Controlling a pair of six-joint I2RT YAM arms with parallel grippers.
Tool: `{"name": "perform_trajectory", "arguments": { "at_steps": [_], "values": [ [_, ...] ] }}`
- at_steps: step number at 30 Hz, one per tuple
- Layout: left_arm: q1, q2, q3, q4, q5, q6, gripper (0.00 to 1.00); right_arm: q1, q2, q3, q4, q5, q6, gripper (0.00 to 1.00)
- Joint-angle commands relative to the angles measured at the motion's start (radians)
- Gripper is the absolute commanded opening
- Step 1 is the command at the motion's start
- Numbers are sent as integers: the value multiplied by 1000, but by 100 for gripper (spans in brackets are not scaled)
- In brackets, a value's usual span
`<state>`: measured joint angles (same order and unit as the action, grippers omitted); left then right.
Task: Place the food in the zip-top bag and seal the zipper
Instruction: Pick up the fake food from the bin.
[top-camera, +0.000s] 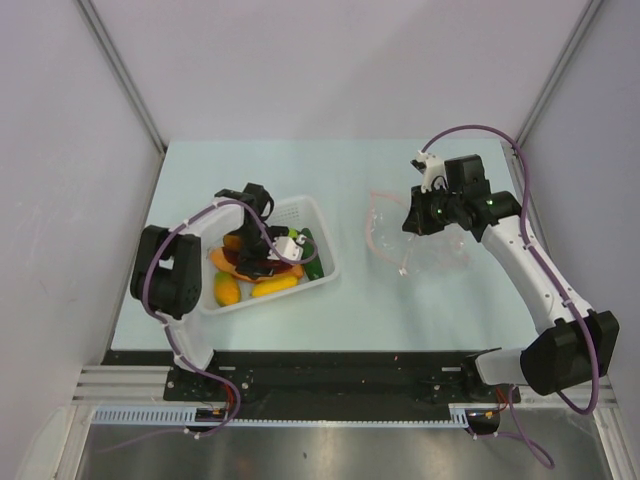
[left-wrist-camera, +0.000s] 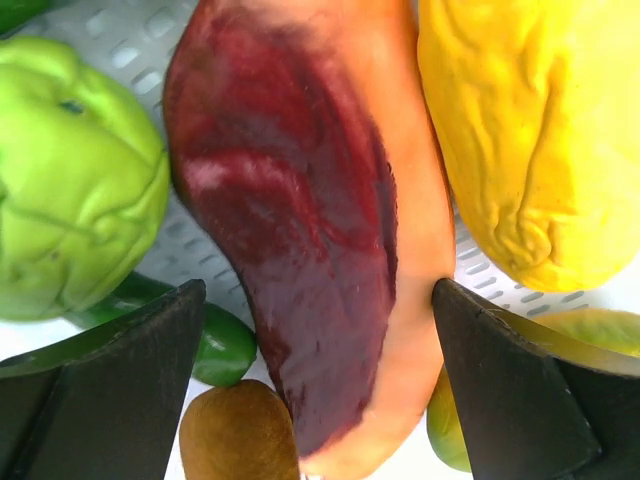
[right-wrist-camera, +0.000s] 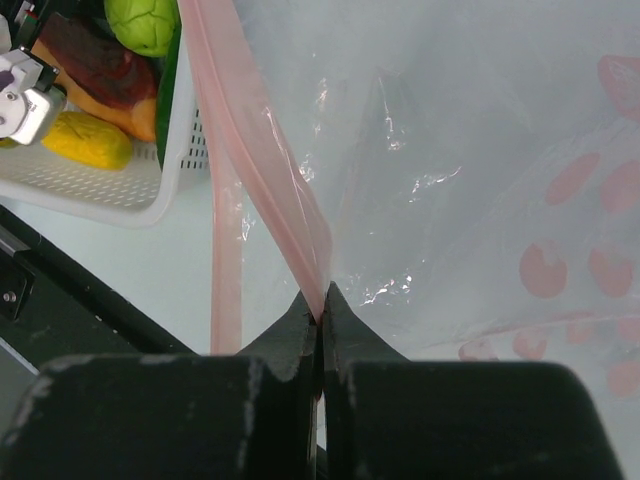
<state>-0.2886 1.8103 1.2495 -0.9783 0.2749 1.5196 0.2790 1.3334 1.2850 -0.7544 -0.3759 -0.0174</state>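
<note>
The pale table (top-camera: 300, 165) carries a white slotted basket (top-camera: 327, 250) on its left half and the clear zip-top bag (top-camera: 425, 255) to the right, the two apart with bare tabletop between them. The bag is crumpled and has pink dots printed on one side. The right gripper (right-wrist-camera: 320, 300) is at the bag's left end, its jaws pressed together on the pink zipper (right-wrist-camera: 265, 150), which runs up from between the fingers. The left gripper (left-wrist-camera: 315, 330) reaches down into the basket with its jaws spread wide, one dark finger (left-wrist-camera: 130, 370) on either side of a long piece that is reddish-brown and orange (left-wrist-camera: 300, 230); neither finger is seen touching it. All the food is in the basket: a wrinkled yellow fruit (left-wrist-camera: 530, 140) just to one side of the long piece, a lime-green ball (left-wrist-camera: 70, 170) on the other, a dark green vegetable (left-wrist-camera: 218, 345) under the ball, and a small brown piece (left-wrist-camera: 235, 435) toward the left end.
</note>
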Motion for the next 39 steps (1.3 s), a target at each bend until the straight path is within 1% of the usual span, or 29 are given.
{"name": "perform_trajectory", "arguments": {
  "at_steps": [1,4,8,15,20,24,30,35,39],
  "values": [
    [-12,72,10,46,3,31,95,-6,7,25,9,-17,7,0],
    [-18,72,11,11,18,37,96,-8,9,25,6,-17,5,0],
    [-26,35,13,-29,38,70,100,-11,7,22,6,-20,5,0],
    [-43,-3,25,-82,55,73,100,-14,6,22,4,-20,4,0],
    [-43,6,53,-83,34,47,100,-12,9,25,0,-21,2,0],
    [-43,-12,85,-106,33,48,100,-14,6,24,-2,-23,-1,0],
    [-43,-19,93,-149,4,60,100,-14,6,20,3,-29,0,0],
    [-43,-23,70,-140,17,39,100,-15,3,8,6,-32,0,0],
    [-40,7,22,-68,10,-13,100,-14,4,8,9,-34,4,0]
  ]
}}
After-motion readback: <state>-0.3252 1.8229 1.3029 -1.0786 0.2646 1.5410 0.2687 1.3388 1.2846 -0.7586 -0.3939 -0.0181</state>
